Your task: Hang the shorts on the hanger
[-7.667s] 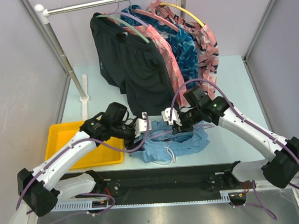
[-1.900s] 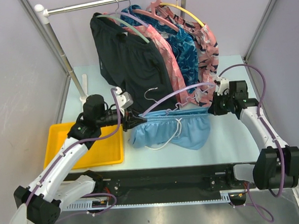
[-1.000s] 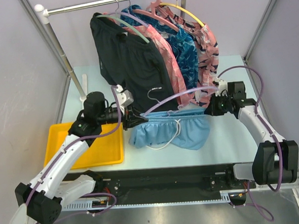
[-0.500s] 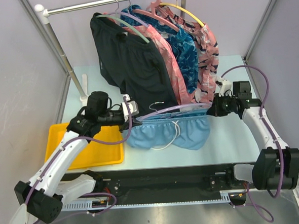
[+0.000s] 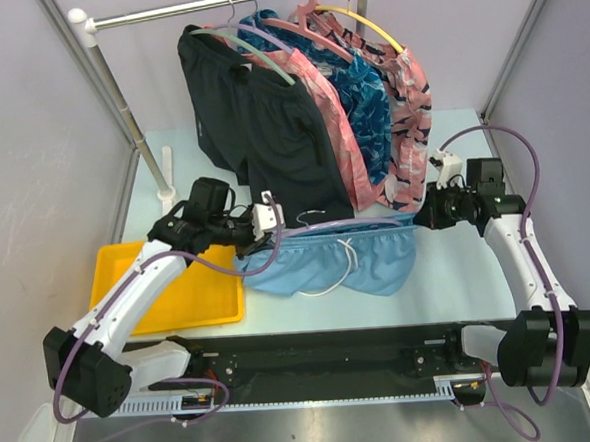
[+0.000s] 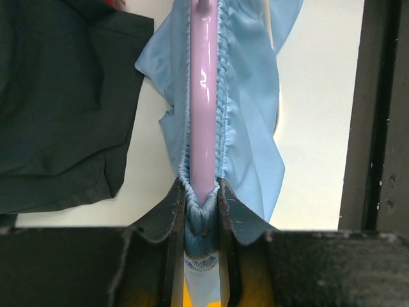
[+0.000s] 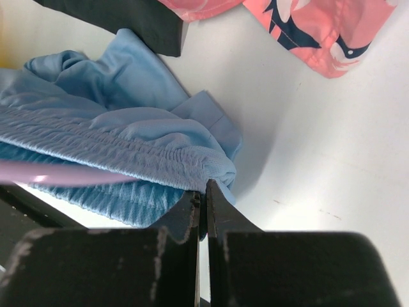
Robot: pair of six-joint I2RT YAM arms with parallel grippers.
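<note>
Seen from above, the shorts (image 5: pixel 343 263) lie mid-table (image 5: pixel 458 271). The hanger (image 5: pixel 365 219) runs along their waistband, with the left gripper (image 5: pixel 259 245) at its 9 o'clock end and the right gripper (image 5: pixel 418 216) at 3. Only the left wrist shows narrowly parted jaws clamping the glossy lavender bar inside gathered elastic. The right wrist shows jaws pressed together, pinching the ribbed waistband's corner.

Two robot arms: left arm (image 5: pixel 130 301) and right arm (image 5: pixel 523 257). One clothes rail (image 5: pixel 212 6). On it hang one pair of black shorts (image 5: pixel 260 133) and at least three patterned garments (image 5: pixel 367 91). In front of it are one pair of sky-blue shorts (image 5: pixel 367 257), one lavender hanger (image 5: pixel 355 218) and one yellow tray (image 5: pixel 204 297).
</note>
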